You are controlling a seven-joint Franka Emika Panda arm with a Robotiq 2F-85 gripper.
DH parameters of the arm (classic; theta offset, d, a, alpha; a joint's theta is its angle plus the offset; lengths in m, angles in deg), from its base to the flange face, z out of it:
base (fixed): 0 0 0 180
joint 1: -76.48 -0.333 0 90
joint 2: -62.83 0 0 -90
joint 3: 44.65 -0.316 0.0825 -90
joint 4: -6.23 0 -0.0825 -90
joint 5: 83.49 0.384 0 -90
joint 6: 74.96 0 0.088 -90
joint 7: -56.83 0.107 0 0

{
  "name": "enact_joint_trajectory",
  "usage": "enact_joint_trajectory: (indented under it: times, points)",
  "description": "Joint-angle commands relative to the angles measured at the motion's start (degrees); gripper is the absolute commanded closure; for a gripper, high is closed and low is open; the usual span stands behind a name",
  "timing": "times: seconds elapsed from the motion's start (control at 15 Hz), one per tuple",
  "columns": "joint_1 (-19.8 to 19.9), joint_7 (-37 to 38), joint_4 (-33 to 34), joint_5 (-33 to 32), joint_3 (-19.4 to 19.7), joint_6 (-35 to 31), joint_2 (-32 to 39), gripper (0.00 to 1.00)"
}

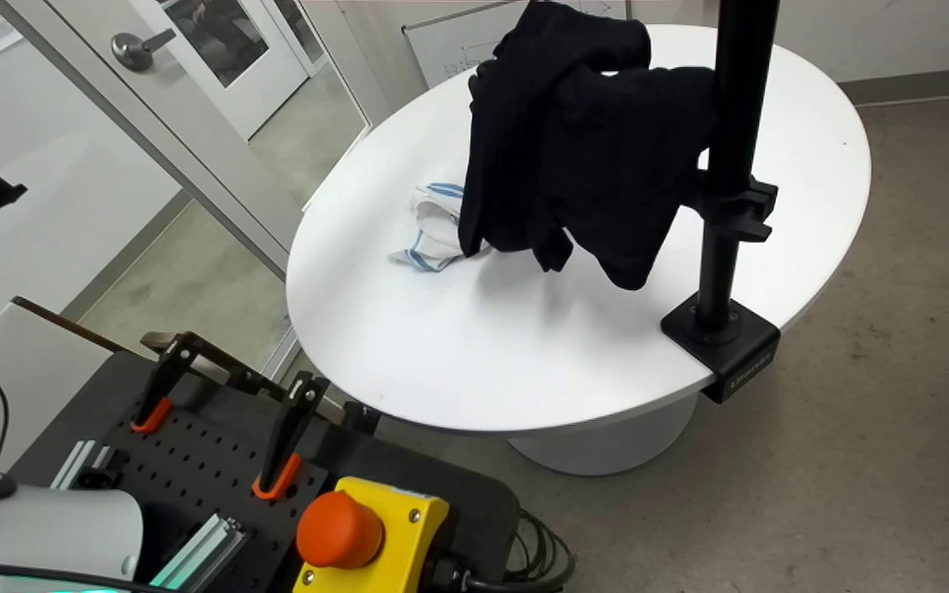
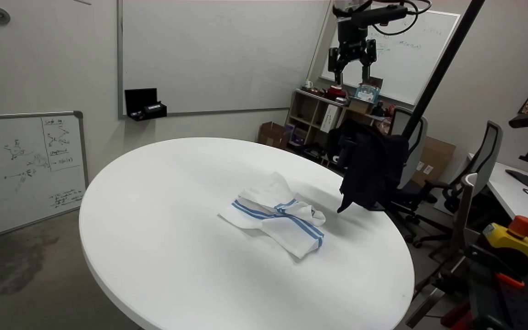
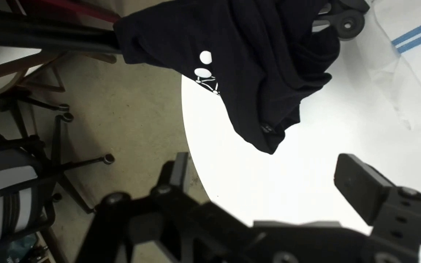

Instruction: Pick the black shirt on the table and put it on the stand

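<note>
The black shirt hangs draped in folds from the black stand, above the white round table. It also shows in an exterior view. In the wrist view the shirt shows part of its white print. The stand's base is clamped at the table edge. Its horizontal arm is mostly hidden by the shirt. My gripper is high above the shirt, apart from it. In the wrist view its fingers are wide apart with nothing between them, and the shirt is beyond them.
A white-and-blue striped cloth lies crumpled on the table beside the shirt. The stand's pole rises tall at the table's edge. A yellow box with a red button sits on a black board with clamps. Chairs stand behind.
</note>
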Motion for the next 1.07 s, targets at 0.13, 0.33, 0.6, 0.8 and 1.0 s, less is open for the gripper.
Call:
enact_joint_trajectory:
  times: [0.13, 0.33, 0.6, 0.8, 1.0]
  points:
    - [0.1, -10.0, -5.5, 6.5, -2.8, -5.3, -7.8, 0.0]
    - [-0.7, -16.2, -11.3, 7.0, -4.3, -8.6, -13.8, 0.0]
    - [-1.5, -16.5, -9.5, 6.3, -4.1, -7.4, -13.2, 0.0]
    - [-1.6, -17.1, -11.5, 6.2, -4.3, -7.9, -14.7, 0.0]
    - [-1.6, -17.2, -12.0, 6.2, -4.2, -8.3, -14.7, 0.0]
